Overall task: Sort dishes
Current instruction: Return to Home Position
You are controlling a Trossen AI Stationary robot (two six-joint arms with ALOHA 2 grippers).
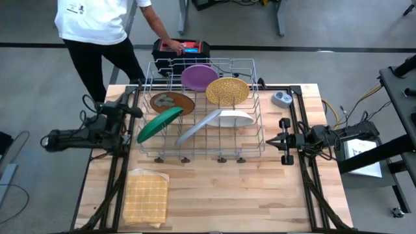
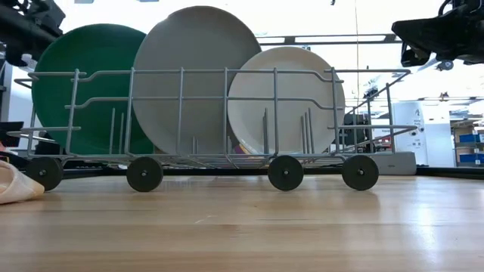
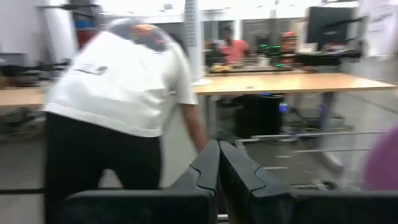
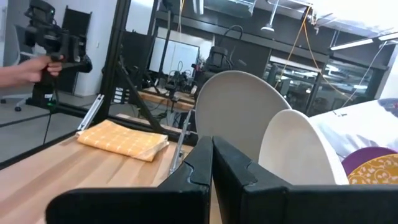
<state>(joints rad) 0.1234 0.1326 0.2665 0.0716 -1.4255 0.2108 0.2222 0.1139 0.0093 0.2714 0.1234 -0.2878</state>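
All six dishes stand on edge inside the silver wire dish rack (image 1: 259, 123) at the middle of the pale wooden table (image 1: 227, 195). In the high view the round purple plate (image 1: 199, 76) and the round yellow speckled plate (image 1: 227, 91) are at the rack's far side. The round brown plate with grey blotches (image 1: 172, 102) sits to their left. The round green plate (image 1: 160, 123), the round grey plate (image 1: 197, 128) and the round white plate (image 1: 234, 118) lean in a row along the near side, green at the left, white at the right. The left gripper (image 1: 135, 111) hovers just off the rack's left side, near its far corner; its wrist view shows the two dark fingers (image 3: 205, 168) pressed together with nothing between them. The right gripper (image 1: 268, 140) hangs just beside the rack's right side, jaws likewise closed and empty. The square tan waffle-patterned cloth (image 1: 146, 195) lies flat on the near left part of the table, and the small round grey-blue gadget (image 1: 281, 99) sits right of the rack. Behind the table a person in a white shirt (image 1: 91, 23) reaches toward what seems to be a red and black box (image 1: 182, 47).
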